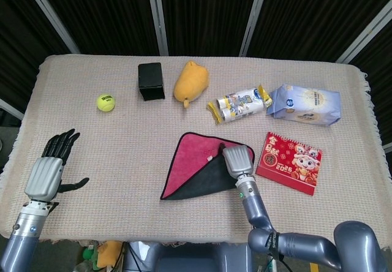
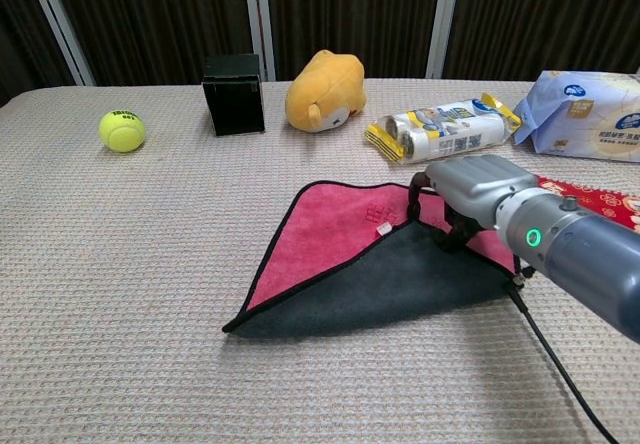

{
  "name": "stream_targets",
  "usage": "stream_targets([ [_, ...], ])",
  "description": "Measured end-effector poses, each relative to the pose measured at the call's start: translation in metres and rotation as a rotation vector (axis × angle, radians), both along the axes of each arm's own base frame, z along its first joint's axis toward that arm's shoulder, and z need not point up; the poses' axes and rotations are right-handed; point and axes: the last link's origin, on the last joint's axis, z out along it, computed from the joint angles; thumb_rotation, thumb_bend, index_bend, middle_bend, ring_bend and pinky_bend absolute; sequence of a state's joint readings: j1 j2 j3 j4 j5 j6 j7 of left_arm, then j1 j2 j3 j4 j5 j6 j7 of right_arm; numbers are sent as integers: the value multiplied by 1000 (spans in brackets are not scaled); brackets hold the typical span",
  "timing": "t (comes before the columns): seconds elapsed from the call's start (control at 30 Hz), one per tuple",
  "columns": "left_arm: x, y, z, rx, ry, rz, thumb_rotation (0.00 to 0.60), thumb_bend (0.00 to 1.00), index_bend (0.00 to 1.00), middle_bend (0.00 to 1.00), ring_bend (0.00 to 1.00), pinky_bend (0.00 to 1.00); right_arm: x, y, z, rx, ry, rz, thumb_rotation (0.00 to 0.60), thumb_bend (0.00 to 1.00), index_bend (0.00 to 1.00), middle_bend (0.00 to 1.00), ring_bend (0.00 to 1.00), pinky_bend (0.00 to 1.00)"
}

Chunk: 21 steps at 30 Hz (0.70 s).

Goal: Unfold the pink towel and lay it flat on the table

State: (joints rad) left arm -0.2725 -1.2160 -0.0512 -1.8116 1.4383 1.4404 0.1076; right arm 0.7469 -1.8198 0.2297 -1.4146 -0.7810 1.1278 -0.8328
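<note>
The pink towel (image 1: 193,157) (image 2: 335,226) lies folded in the middle of the table, its dark grey underside (image 2: 400,276) turned up as a flap over the near half. My right hand (image 1: 237,160) (image 2: 470,189) sits on the towel's right part, fingers curled down at the flap's top corner. Whether they pinch the cloth is hidden under the hand. My left hand (image 1: 46,174) rests near the table's left front edge, far from the towel, fingers spread and holding nothing. The chest view does not show it.
Along the back stand a tennis ball (image 1: 105,102), a black box (image 1: 150,81), a yellow plush toy (image 1: 191,82), a snack packet (image 1: 240,105) and a blue-white pack (image 1: 304,105). A red calendar (image 1: 289,162) lies just right of the towel.
</note>
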Motion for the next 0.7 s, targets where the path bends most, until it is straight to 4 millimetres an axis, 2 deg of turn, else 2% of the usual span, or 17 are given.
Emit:
stream_targets([
  [0.3,1,0,-1,-11,-12,-1,600,48,0,0,0,0,-6,0,11,-21,19,-32,600,507,325,971,998,795],
  [0.7,5,-4,0,-17,-18,-18,600,48,0,0,0,0,-16,7,8,-8,39,-62,600,507,349,971,997,795],
])
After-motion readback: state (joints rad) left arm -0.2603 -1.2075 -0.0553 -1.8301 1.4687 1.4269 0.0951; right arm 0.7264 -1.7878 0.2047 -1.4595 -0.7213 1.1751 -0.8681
